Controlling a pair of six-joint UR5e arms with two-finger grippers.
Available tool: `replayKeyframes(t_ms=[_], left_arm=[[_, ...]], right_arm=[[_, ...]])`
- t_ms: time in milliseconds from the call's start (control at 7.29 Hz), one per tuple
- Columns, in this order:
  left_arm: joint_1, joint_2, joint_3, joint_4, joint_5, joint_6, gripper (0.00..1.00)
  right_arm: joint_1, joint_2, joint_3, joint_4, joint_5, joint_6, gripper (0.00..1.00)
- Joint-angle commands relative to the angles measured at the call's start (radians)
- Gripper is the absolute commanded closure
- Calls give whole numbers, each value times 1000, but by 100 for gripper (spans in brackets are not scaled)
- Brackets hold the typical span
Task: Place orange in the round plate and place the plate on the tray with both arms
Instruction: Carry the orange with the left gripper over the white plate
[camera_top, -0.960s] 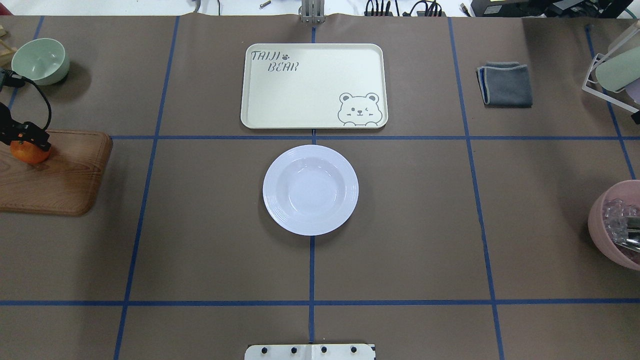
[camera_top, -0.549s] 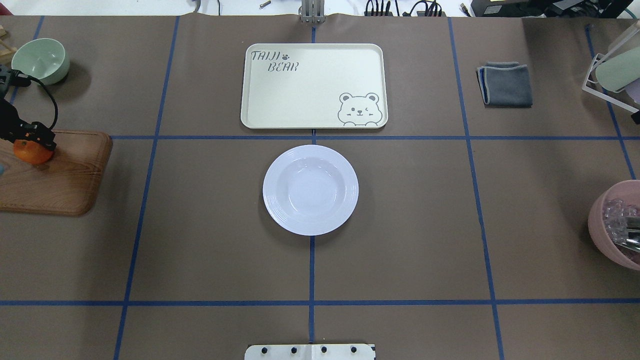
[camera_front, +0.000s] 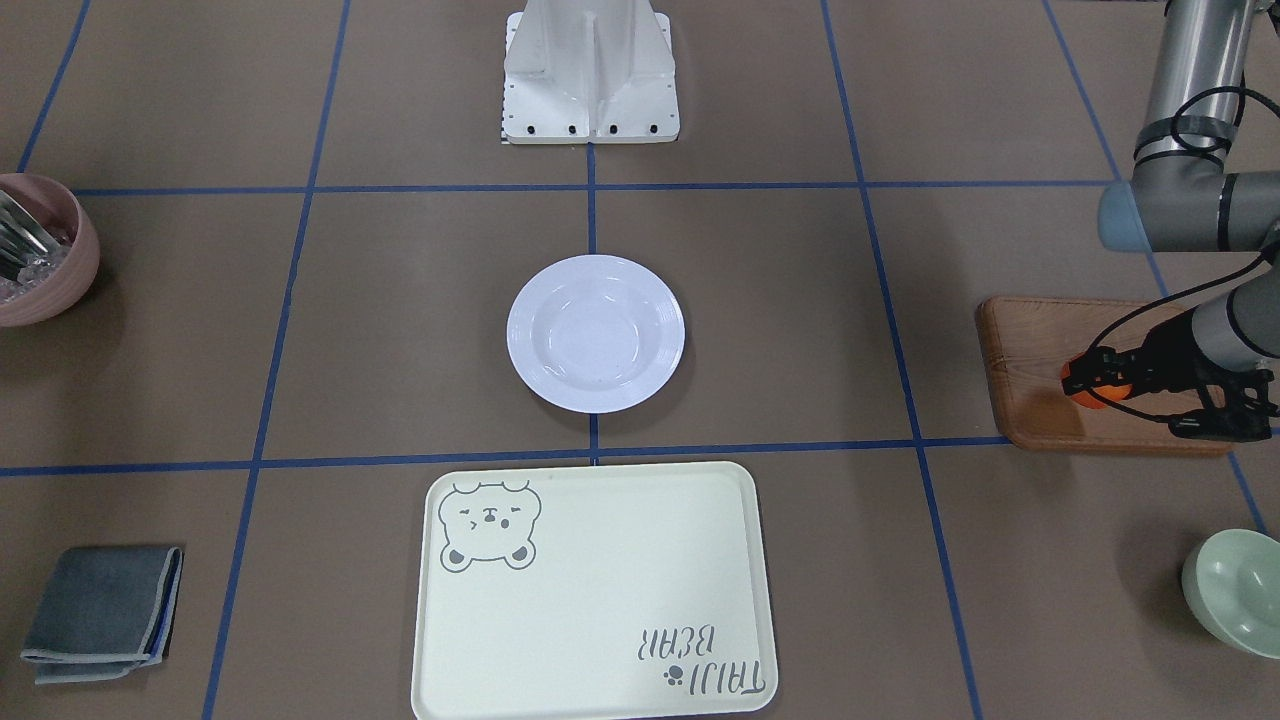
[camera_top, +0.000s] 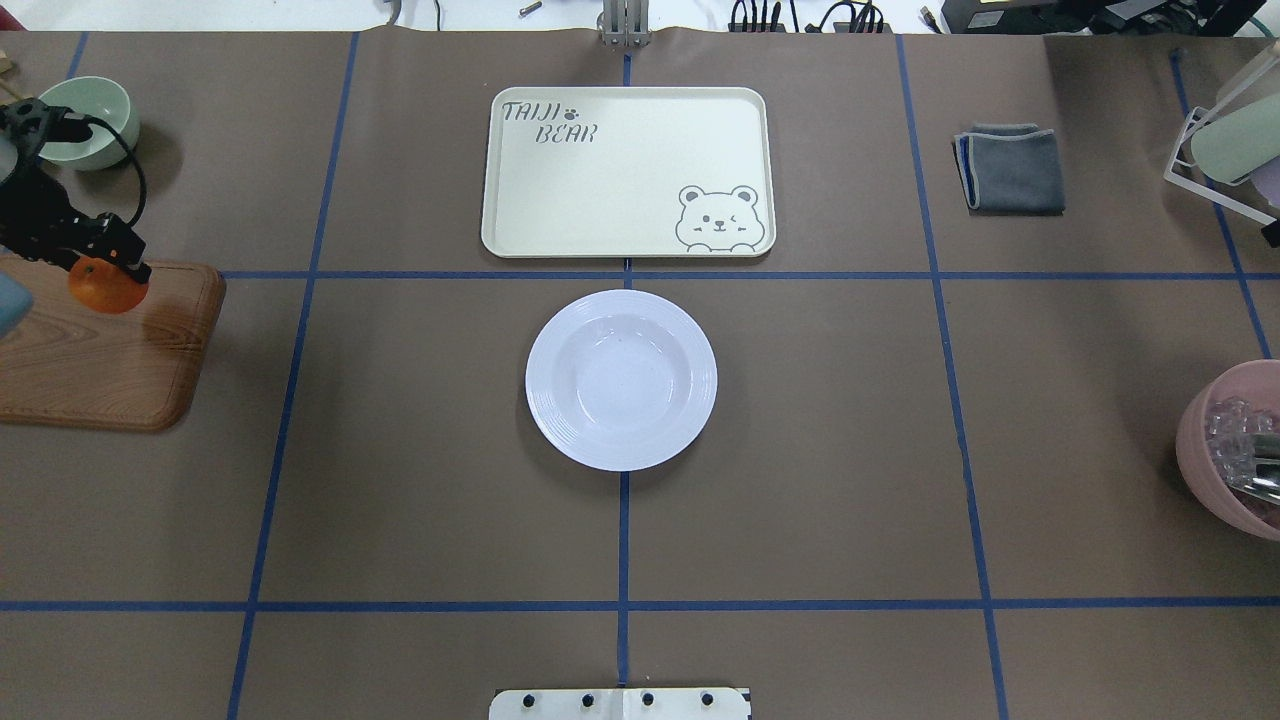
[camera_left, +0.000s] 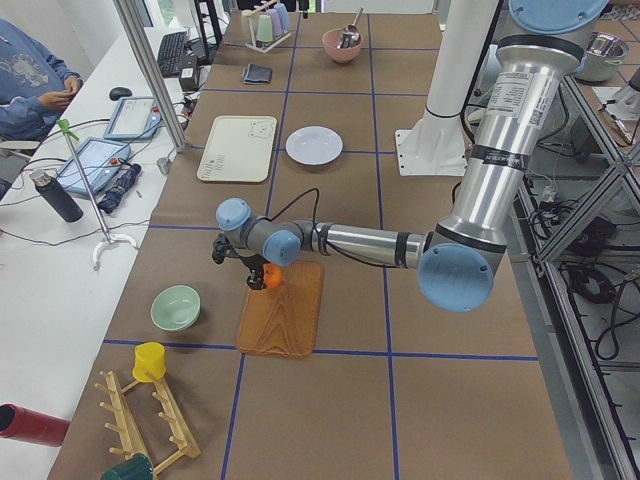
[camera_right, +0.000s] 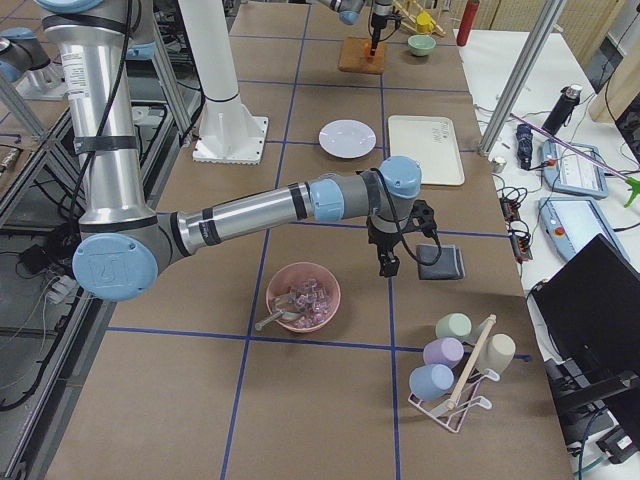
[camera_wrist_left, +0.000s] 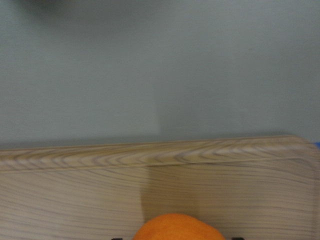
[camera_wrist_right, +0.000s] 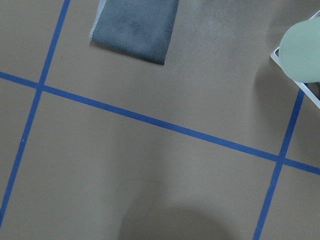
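Left gripper (camera_top: 105, 272) pinching orange (camera_top: 105, 289), shifted rightward over wooden board (camera_top: 120, 370); brown paper table (camera_top: 400, 450), blue tape grid (camera_top: 800, 605).

We see the orange (camera_top: 100, 288) in bright orange against a board (camera_top: 110, 380) of brown wood grain. The plate (camera_top: 621, 380) is glossy white, with fine ridges round its rim. The tray (camera_top: 640, 170) is pale cream with a grey bear and grey "TAIJI BEAR" lettering. Blue tape lines cross the dull brown tabletop (camera_top: 420, 450). We also note a pale green bowl (camera_top: 105, 100), a pink bowl (camera_top: 1198, 450) and a grey cloth (camera_top: 1015, 170).
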Motion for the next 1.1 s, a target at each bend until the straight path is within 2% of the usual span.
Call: replayKeyframes(t_ms=[0, 274, 549, 823, 960], left_arm=[[14, -92, -153, 149, -7, -186, 100], [207, -222, -202, 155, 112, -503, 100], [371, -357, -179, 157, 201, -737, 100], [458, -588, -5, 166, 272, -872, 100], [484, -686, 67, 213, 278, -877, 100]], right_arm=[[0, 3, 3, 2, -4, 0, 0], [0, 9, 7, 2, -4, 0, 0], [-9, 15, 7, 2, -7, 0, 0], [-20, 17, 8, 2, -7, 3, 0], [-21, 17, 8, 2, -7, 3, 0]])
